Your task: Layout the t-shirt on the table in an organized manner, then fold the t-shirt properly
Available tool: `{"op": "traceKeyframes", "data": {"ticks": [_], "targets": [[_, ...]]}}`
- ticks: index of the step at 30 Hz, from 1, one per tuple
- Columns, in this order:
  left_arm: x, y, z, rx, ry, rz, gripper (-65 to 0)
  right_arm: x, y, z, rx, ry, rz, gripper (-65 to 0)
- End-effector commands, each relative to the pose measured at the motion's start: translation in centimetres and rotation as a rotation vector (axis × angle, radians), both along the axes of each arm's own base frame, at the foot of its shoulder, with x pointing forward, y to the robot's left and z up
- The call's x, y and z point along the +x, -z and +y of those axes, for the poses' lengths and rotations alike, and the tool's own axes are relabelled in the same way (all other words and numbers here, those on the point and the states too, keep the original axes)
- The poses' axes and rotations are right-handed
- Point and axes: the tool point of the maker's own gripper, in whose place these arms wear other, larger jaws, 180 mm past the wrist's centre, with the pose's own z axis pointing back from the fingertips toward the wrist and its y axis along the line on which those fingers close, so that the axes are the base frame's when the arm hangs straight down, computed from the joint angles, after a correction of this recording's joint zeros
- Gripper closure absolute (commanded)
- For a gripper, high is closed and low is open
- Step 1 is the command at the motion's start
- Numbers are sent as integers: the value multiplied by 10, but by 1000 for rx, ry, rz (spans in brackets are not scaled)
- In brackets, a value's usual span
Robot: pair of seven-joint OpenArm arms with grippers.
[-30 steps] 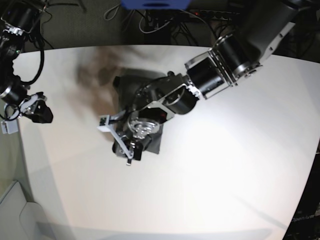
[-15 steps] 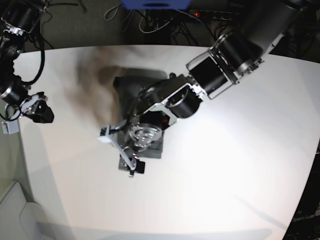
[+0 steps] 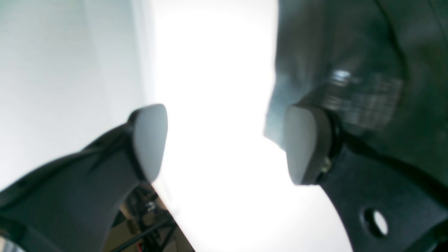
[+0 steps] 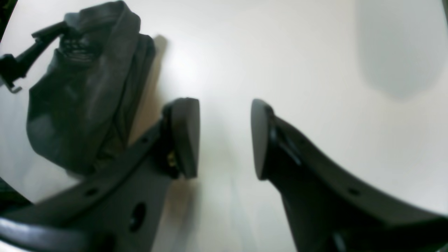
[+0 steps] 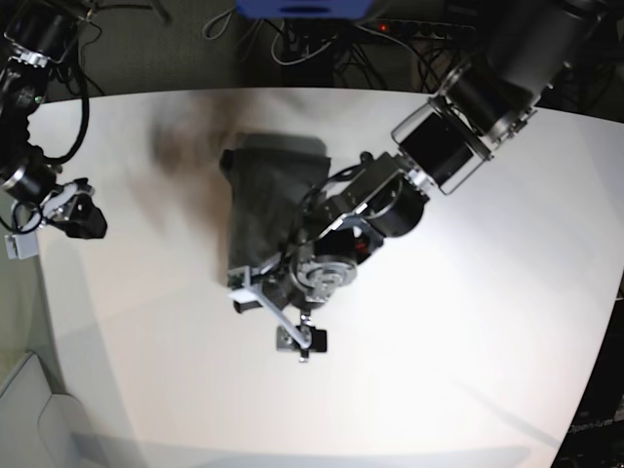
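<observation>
The dark grey t-shirt [image 5: 268,200] lies in a narrow folded bundle on the white table [image 5: 468,322], left of centre. My left gripper [image 5: 276,314] hovers at the bundle's near end, open with nothing between its pads [image 3: 150,140]. In the left wrist view the t-shirt [image 3: 350,52] fills the right side, behind the right pad. My right gripper [image 5: 83,222] stays at the table's left edge, well apart from the cloth. Its fingers [image 4: 185,136] are open over bare tabletop. The right wrist view has the t-shirt [image 4: 87,87] at upper left.
Cables and dark equipment [image 5: 322,44] sit beyond the far edge of the table. A white box [image 5: 29,405] stands off the table at lower left. The left arm's bulky links [image 5: 458,117] reach in from the upper right.
My left gripper has pulled back off the shirt toward the near edge and widened slightly. More of the folded bundle now shows. The right arm has stayed put.
</observation>
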Motion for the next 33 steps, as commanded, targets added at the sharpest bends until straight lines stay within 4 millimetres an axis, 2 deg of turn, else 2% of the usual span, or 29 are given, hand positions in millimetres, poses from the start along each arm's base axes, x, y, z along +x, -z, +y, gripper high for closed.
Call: {"op": "traceKeyframes", "data": {"ticks": [1, 5, 9, 11, 16, 18, 20, 23, 26, 28, 30, 33], "targets": [[8, -12, -5, -16, 2, -28, -500, 6, -14, -3, -5, -7, -53, -255], [10, 17, 18, 43, -40, 30, -500, 6, -14, -2, -5, -8, -51, -255], [8, 31, 19, 27, -17, 59, -500, 5, -14, -2, -5, -9, -49, -255], [9, 32, 20, 21, -17, 63, -500, 5, -13, -2, -5, -9, -48, -255], [18, 20, 21, -37, -60, 54, -500, 5, -13, -2, -5, -9, -48, -255], [21, 8, 14, -69, -57, 31, -500, 5, -13, -2, -5, -9, -46, -255], [25, -13, 10, -112, -51, -9, -500, 5, -13, -2, -5, -9, -46, -255], [31, -55, 3, -191, -48, -89, -501, 5, -13, -2, -5, -9, -46, -255], [29, -84, 8, -247, -79, -147, -501, 4, -12, -2, -5, -11, -43, -254], [29, -100, 23, -268, -137, -178, -501, 1, -9, -1, -7, -13, -32, -253], [26, -109, 50, -266, -212, -204, -499, -6, -6, 1, -21, -28, -18, -250], [9, -106, 99, -250, -348, -208, -484, -20, -5, 0, -70, -58, 5, -200]]}}
